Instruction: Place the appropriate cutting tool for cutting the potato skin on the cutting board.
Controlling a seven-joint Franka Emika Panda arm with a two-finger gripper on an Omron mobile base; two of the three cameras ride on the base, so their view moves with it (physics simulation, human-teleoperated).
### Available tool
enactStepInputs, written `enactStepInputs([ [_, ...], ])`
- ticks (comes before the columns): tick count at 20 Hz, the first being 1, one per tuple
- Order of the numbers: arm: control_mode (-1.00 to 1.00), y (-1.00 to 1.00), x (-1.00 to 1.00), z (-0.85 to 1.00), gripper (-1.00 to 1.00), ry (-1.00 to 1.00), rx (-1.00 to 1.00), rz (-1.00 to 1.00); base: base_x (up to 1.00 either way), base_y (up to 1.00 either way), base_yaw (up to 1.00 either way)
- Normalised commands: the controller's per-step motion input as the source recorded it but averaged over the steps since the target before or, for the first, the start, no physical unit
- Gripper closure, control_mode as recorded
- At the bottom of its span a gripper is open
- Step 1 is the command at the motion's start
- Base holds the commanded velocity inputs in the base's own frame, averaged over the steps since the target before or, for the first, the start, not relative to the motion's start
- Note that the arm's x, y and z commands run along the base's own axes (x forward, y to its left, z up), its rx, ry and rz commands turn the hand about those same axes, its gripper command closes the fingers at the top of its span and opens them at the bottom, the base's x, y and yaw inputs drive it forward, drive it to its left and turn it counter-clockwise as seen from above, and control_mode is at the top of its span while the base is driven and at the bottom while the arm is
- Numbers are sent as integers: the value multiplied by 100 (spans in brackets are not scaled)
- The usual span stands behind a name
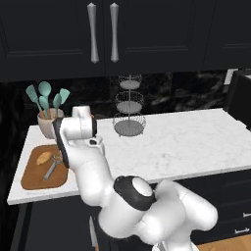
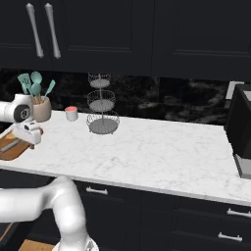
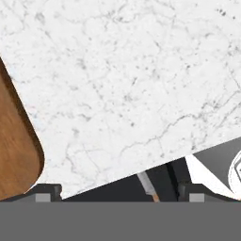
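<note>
Below the counter's (image 1: 196,147) near edge a knife (image 1: 92,231) with an orange-brown handle lies out of the way. On the cutting board (image 1: 30,180) at the counter's left end, the peeler (image 1: 52,166) lies just right of the potato (image 1: 44,158), seemingly touching it. The pincer (image 3: 120,195) hangs over bare marble beside the board's corner, its tips set wide with nothing between them. The placing looks done; the arm should lift straight up and away so as not to nudge the peeler. Farther back stands the jar of teal spatulas (image 1: 46,98).

Flat, even, shadowless rendered light; soft, low-resolution pictures.
</note>
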Motion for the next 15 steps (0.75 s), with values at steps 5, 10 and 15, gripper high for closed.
enactStepInputs([
  [5,-100,-100,-50,0,-100,-1,18,-7,0,0,0],
  [10,-100,-100,-50,0,-100,0,21,-6,0,0,0],
  [15,-100,-100,-49,0,-100,0,22,-5,0,0,0],
])
